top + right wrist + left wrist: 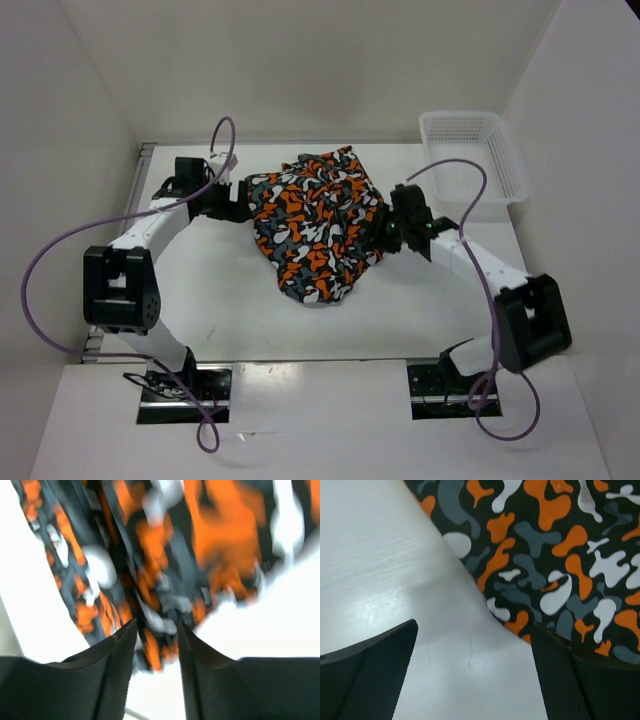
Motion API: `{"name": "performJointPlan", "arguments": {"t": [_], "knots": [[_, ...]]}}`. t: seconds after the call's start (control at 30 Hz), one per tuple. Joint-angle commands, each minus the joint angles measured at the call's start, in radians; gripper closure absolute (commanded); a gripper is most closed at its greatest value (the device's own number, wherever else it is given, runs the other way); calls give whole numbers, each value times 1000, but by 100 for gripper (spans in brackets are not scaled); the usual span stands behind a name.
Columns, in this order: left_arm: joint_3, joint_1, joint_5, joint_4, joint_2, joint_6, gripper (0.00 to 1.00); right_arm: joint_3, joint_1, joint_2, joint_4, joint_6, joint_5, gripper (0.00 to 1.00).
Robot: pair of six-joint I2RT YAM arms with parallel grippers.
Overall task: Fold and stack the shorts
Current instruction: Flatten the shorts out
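Observation:
The shorts (315, 225), in an orange, black, grey and white blotch print, lie in a crumpled heap in the middle of the table. My left gripper (236, 203) sits at their left edge, low over the table. In the left wrist view it (475, 650) is wide open over bare table, with the shorts (555, 555) at the upper right and their hem beside the right finger (560, 680). My right gripper (385, 232) is at the heap's right edge. In the blurred right wrist view it (156, 632) has its jaws apart, with a bunch of the shorts (165, 555) lying between the fingertips.
A white mesh basket (473, 155) stands at the back right corner of the table (220, 300). White walls close in the left, back and right sides. Purple cables loop over both arms.

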Motion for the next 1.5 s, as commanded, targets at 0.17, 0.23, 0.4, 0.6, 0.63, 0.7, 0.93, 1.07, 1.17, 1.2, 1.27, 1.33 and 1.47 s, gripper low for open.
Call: {"name": "performJointPlan", "arguments": {"t": [0.17, 0.23, 0.4, 0.6, 0.63, 0.7, 0.93, 1.07, 1.17, 1.2, 1.27, 1.33, 1.47], "knots": [[130, -38, 100, 123, 264, 4, 1, -293, 83, -293, 7, 157, -64, 24], [107, -38, 129, 146, 273, 4, 2, -318, 94, -284, 39, 166, -92, 24], [52, -56, 163, 215, 284, 4, 30, -328, 126, -174, 157, 176, -189, 20], [112, -86, 138, 118, 335, 4, 99, -230, 274, 79, 283, 194, -230, 7], [100, -86, 138, 127, 335, 4, 100, -214, 286, 98, 283, 205, -212, 8], [78, -86, 139, 138, 321, 4, 100, -205, 297, 119, 294, 217, -195, 19], [110, -61, 115, 97, 206, 4, 100, -116, 222, 55, 137, 171, 18, 100], [170, -17, 115, 57, 109, 4, 100, 17, 98, -25, 6, 39, 17, 100], [233, 5, 152, 13, 24, 4, 100, 181, 24, -49, -167, -114, -23, 100], [242, 5, 152, 3, -31, 4, 100, 253, 13, -61, -210, -184, -32, 100], [242, 5, 152, -24, -88, 4, 100, 304, -5, -80, -316, -240, -45, 100], [189, 5, 152, -58, -180, 4, 100, 329, -15, -113, -374, -294, -55, 99], [14, 5, 152, -67, -354, 4, 100, 249, -15, -178, -439, -295, -80, 97]]}}
